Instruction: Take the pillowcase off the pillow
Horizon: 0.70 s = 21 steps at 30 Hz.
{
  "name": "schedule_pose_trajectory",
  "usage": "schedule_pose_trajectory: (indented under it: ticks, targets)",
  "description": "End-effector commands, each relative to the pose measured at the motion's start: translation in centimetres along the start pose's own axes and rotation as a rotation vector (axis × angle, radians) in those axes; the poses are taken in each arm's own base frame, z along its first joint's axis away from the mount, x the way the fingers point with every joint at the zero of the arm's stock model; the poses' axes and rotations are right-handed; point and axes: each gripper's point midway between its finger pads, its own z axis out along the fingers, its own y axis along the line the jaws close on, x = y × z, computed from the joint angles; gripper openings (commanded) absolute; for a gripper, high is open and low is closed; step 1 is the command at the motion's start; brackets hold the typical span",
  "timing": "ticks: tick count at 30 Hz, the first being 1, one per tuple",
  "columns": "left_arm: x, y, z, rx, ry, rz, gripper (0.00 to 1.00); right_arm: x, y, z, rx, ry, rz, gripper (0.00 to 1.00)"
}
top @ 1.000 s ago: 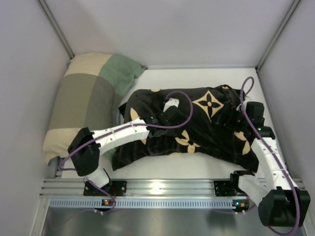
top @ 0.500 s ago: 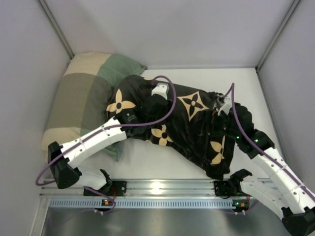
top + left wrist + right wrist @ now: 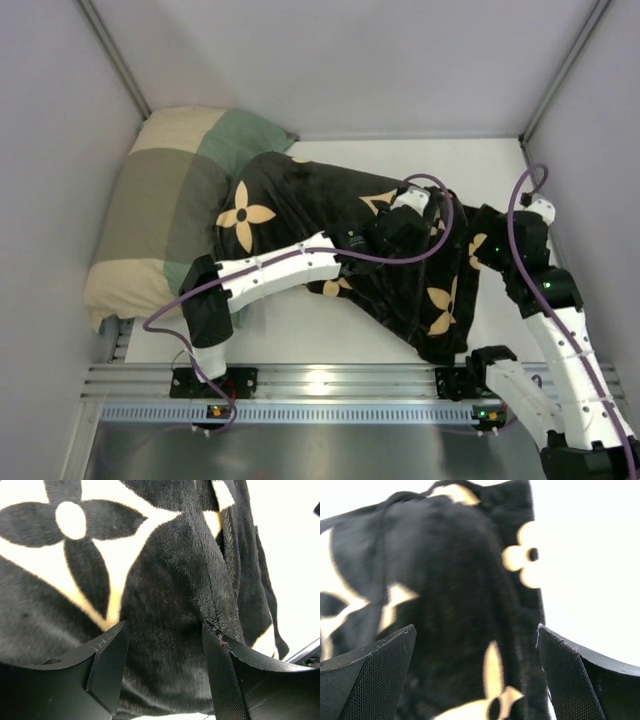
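Both wrist views showed what overhead hid: left gripper and right gripper spread wide at the pillowcase; the left had shifted rightward.

Checked pillow blocking left, open table behind pillowcase
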Motion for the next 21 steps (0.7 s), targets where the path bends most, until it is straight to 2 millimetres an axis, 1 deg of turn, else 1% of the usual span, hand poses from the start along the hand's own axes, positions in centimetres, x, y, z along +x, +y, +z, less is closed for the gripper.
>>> schedule_pose_trajectory:
  ticks: [1, 2, 3, 5, 6, 8, 9, 10, 11, 13, 14, 16, 17, 18, 19, 20, 21]
  targets:
    - [-3.4, -1.7, -0.9, 0.052, -0.074, -0.013, 0.64, 0.4, -1.5, 0.3, 0.008, 0.046, -0.016, 1.00]
    - [-3.2, -1.9, -0.4, 0.053, -0.066, -0.008, 0.64, 0.4, -1.8, 0.8, 0.005, 0.049, -0.003, 1.00]
    - [-3.2, -2.1, -0.3, 0.057, -0.067, -0.009, 0.64, 1.4, -1.2, 1.1, -0.044, 0.091, -0.008, 0.99]
    - [-3.3, -2.4, 0.0, 0.061, -0.066, -0.008, 0.65, 2.1, -0.3, 1.5, -0.102, 0.115, 0.000, 0.99]
    - [-3.4, -2.6, 0.1, 0.063, -0.067, -0.010, 0.65, 3.4, 0.3, 1.7, -0.147, 0.160, 0.010, 1.00]
    - [-3.7, -2.9, -0.5, 0.060, -0.086, -0.018, 0.65, 4.3, 1.0, 2.0, -0.193, 0.188, 0.021, 0.99]
    - [-3.8, -3.0, -0.6, 0.056, -0.091, -0.019, 0.66, 5.3, 1.3, 2.2, -0.225, 0.215, 0.027, 1.00]
    - [-3.9, -3.1, -0.8, 0.054, -0.098, -0.018, 0.66, 5.7, 1.6, 2.3, -0.248, 0.228, 0.027, 1.00]
    - [-4.0, -3.4, -0.8, 0.059, -0.099, -0.016, 0.67, 6.3, 1.6, 2.4, -0.255, 0.244, 0.028, 0.99]
    - [-3.7, -3.6, -0.4, 0.055, -0.092, -0.027, 0.67, 6.5, 1.3, 2.6, -0.240, 0.244, 0.031, 0.99]
    - [-3.7, -3.6, -0.2, 0.046, -0.095, -0.029, 0.67, 6.4, 0.7, 2.8, -0.205, 0.227, 0.035, 1.00]
    - [-3.4, -3.3, 0.4, 0.016, -0.086, -0.037, 0.67, 6.1, 0.3, 2.8, -0.182, 0.204, 0.039, 1.00]
    - [-2.8, -3.1, 1.3, -0.007, -0.068, -0.029, 0.67, 5.8, 0.3, 2.6, -0.185, 0.188, 0.037, 1.00]
    - [-3.3, -3.0, 1.3, -0.027, -0.080, -0.033, 0.67, 5.6, 0.4, 2.5, -0.188, 0.182, 0.039, 0.99]
    - [-2.4, -2.7, 2.2, -0.058, -0.055, -0.019, 0.67, 5.5, 0.5, 2.4, -0.193, 0.180, 0.039, 0.99]
    - [-2.4, -2.4, 2.5, -0.078, -0.055, -0.016, 0.67, 5.5, 0.6, 2.3, -0.196, 0.183, 0.044, 0.99]
    - [-2.9, -2.0, 2.6, -0.109, -0.073, -0.015, 0.67, 5.6, 0.9, 2.2, -0.213, 0.190, 0.046, 1.00]
